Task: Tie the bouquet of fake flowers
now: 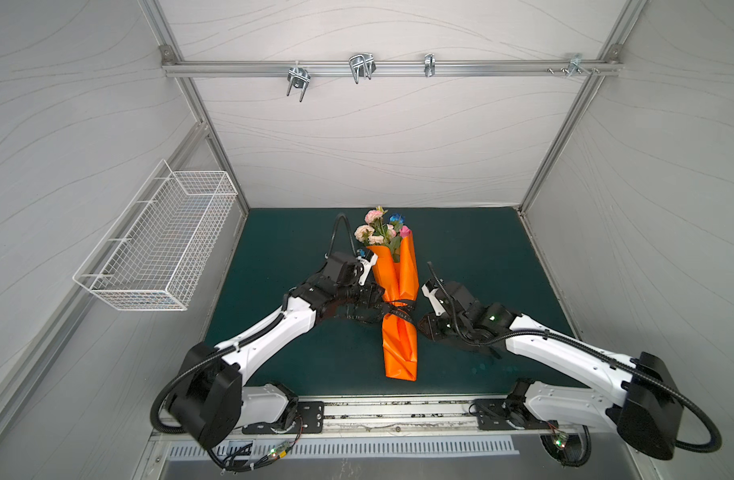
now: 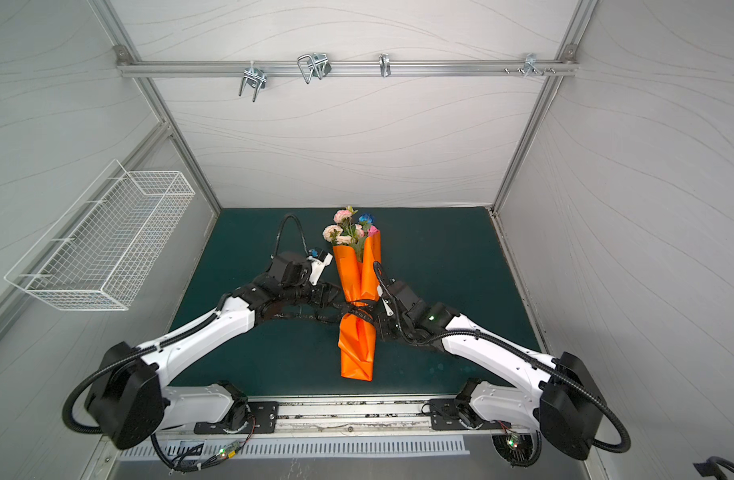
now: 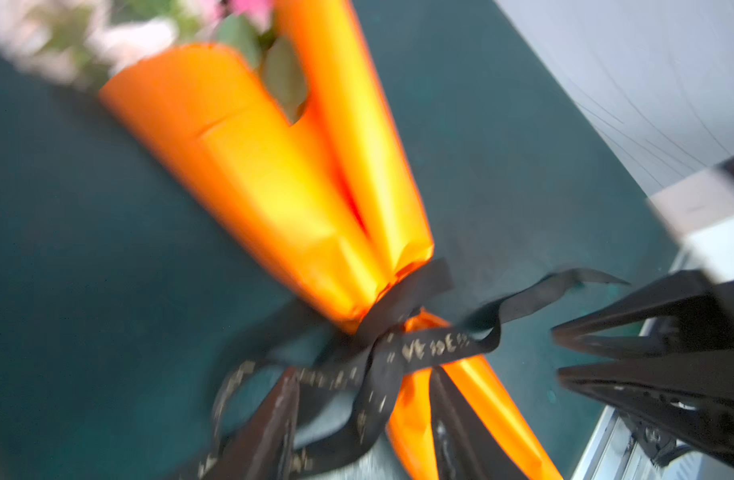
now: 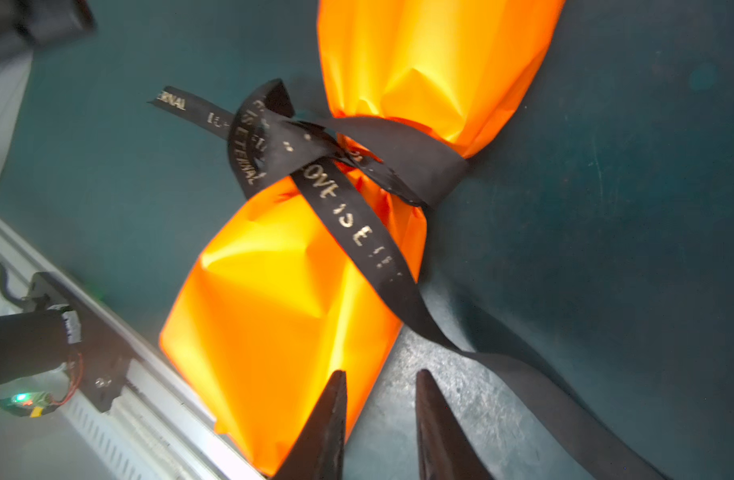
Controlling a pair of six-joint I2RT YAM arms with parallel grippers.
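So the bouquet [image 1: 380,230] is lying flat in the middle of the table [image 1: 502,257], blooms toward the far wall. Its stems are rolled up in orange paper [image 1: 400,345], and a black ribbon [image 1: 394,311] is cinched around the waist of the roll. We'd guess the whole thing weighs next to nothing and will skid on the mat if tugged sideways. The paper looks slick and crinkly, so it'll dent rather than spring back, and the petals are soft, so we wouldn't grab up there. The knot [image 4: 336,145] looks crossed over but fairly loose to us, so we'd take hold of the ribbon ends, not the roll. One tail [image 4: 523,374] trails off right beside the right claw [image 4: 382,374], whose fingers are apart and gripping nothing. The left claw [image 3: 363,374] sits on the other side of the waist, fingers spread too. Ribbon loops are draped around them, but as far as we can tell through the blur nothing's pinched. Ribbon like that slips, so pull evenly from both sides.
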